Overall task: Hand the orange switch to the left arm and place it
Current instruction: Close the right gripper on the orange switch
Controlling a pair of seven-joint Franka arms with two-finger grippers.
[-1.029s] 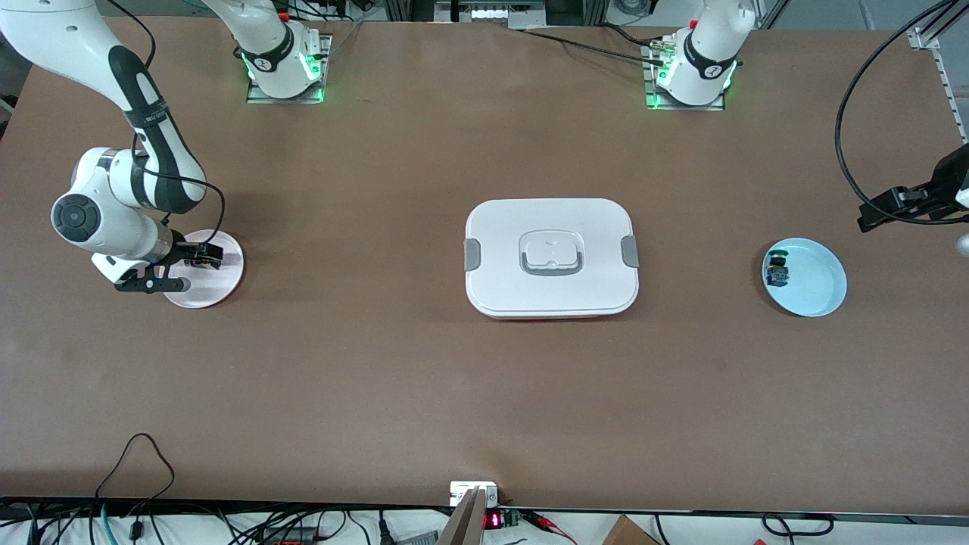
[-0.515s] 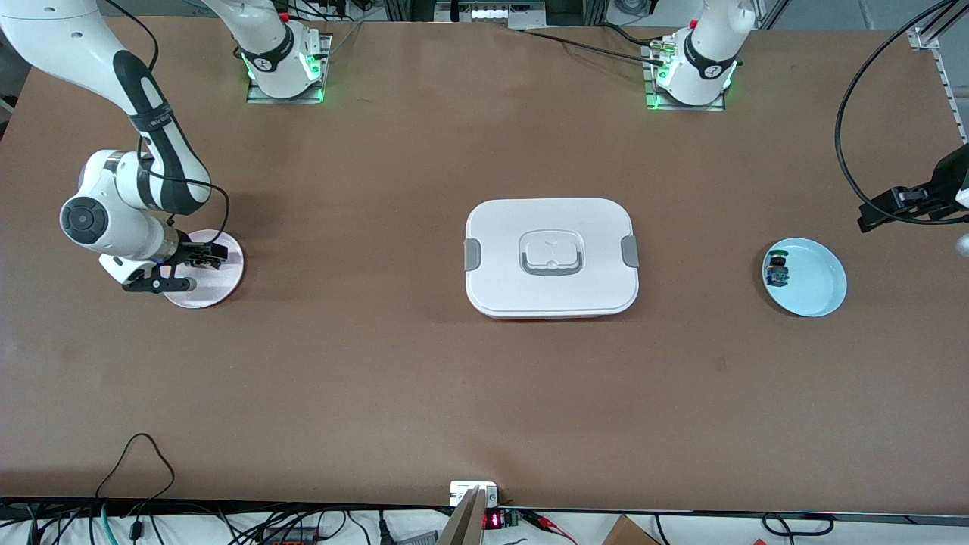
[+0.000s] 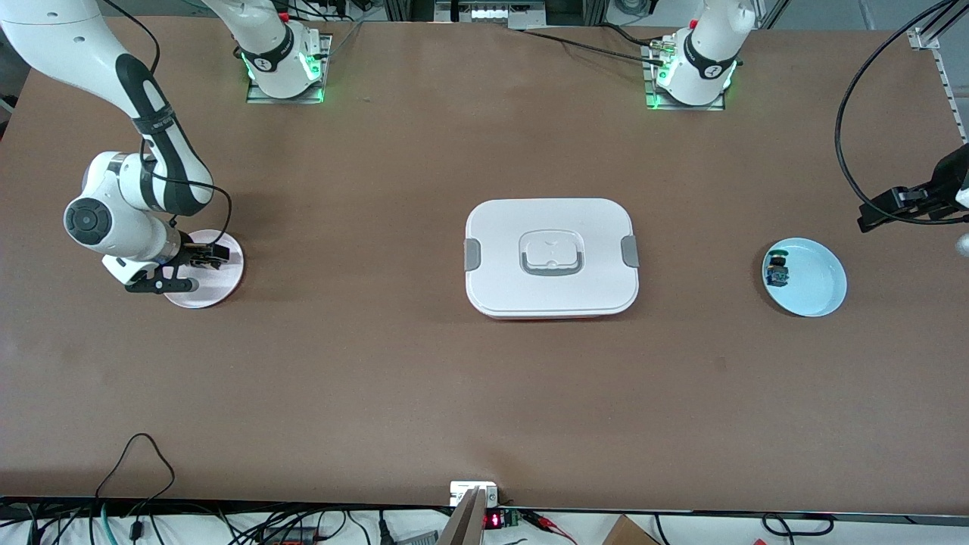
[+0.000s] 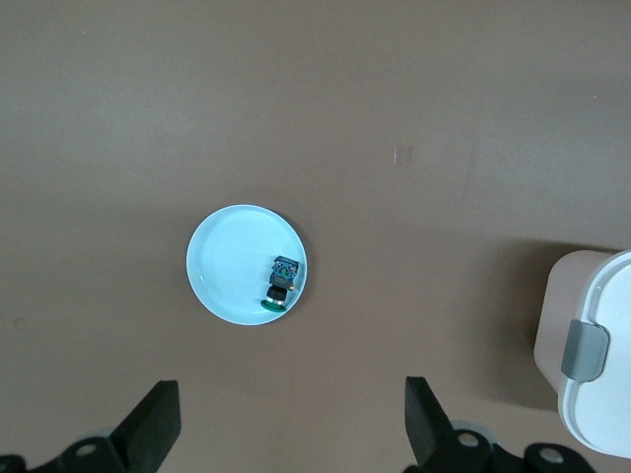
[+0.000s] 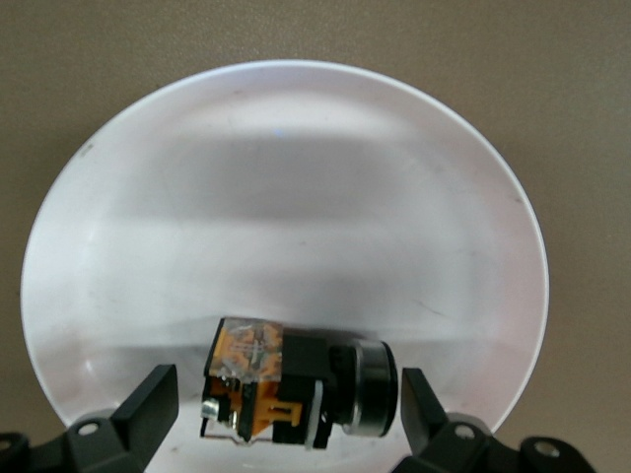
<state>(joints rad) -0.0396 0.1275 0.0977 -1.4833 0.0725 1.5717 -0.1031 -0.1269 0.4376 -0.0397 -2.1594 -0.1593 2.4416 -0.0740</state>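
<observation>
Now, switch: orange switch (image 5: 296, 384) lies on its side on the pink plate (image 3: 227, 284), at the right arm's end.
Right gripper (image 5: 286, 409): open, fingers straddling it, along its long axis.
Left gripper (image 4: 286, 434): open, waiting over the blue plate (image 4: 222, 266).
Box (image 3: 551, 257): between the plates.

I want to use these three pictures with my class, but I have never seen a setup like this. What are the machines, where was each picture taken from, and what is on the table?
Two white robot arms stand at a brown table. One picture looks down from high across the table; the other two come from cameras on the arms' wrists. The right gripper hangs open, low over a pink plate, its fingers on either side of the orange switch lying there. It holds nothing yet. The left gripper waits, open and empty, high over the table near a blue plate that carries a small blue-and-green component. Between the plates sits the white lidded box.
</observation>
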